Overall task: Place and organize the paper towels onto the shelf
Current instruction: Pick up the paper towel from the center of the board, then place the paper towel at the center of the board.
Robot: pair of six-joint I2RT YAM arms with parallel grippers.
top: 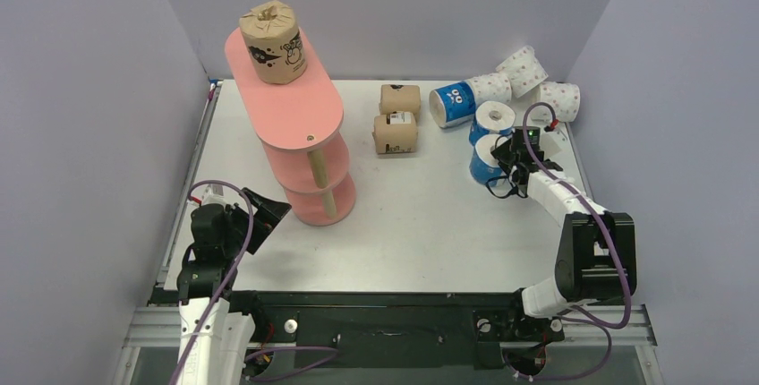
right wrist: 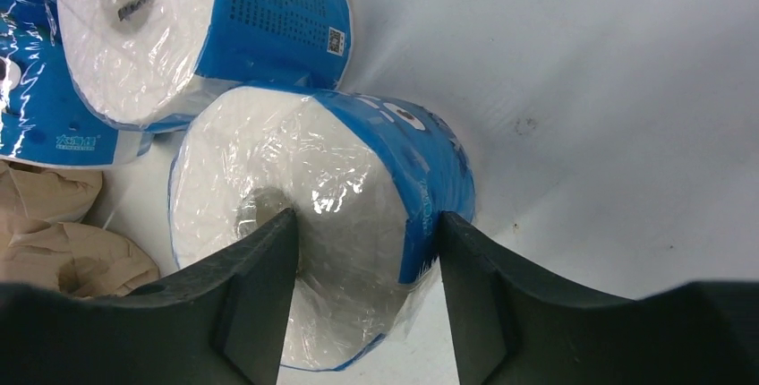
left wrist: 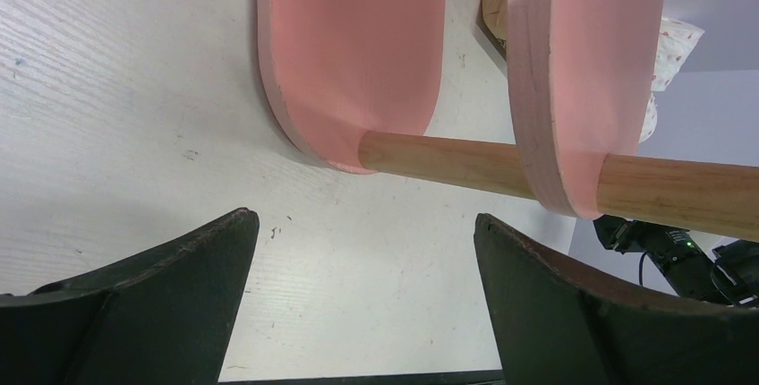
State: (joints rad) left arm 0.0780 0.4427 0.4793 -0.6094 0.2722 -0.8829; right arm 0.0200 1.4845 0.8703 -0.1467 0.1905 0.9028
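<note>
The step in hand looks like the pick-up of a blue roll (right wrist: 358, 161) on the right side of the table (top: 430, 224). The right jaws stand partly spread astride it, one finger (right wrist: 260, 295) across its white end by the core, the other at the blue rim; whether they press it yet I cannot tell. The left jaws are spread wide with nothing between them, low by the near end of the shelf (top: 286, 107), facing its two lower boards

One brown roll (top: 273, 42) stands at the far end of the top board. Two more brown rolls (top: 396, 132) lie mid-table, and the remaining blue and dotted rolls crowd the far right corner

The next move likely calls for a firm pinch and a straight lift, since a second blue roll (right wrist: 179, 36) lies just beside this one, perhaps touching, and the side wall is near. The table's middle gives open room for the carry. The top board's near half is bare, and the lower boards look bare too, but the wooden post (left wrist: 447, 163) and the board edges narrow the way in
</note>
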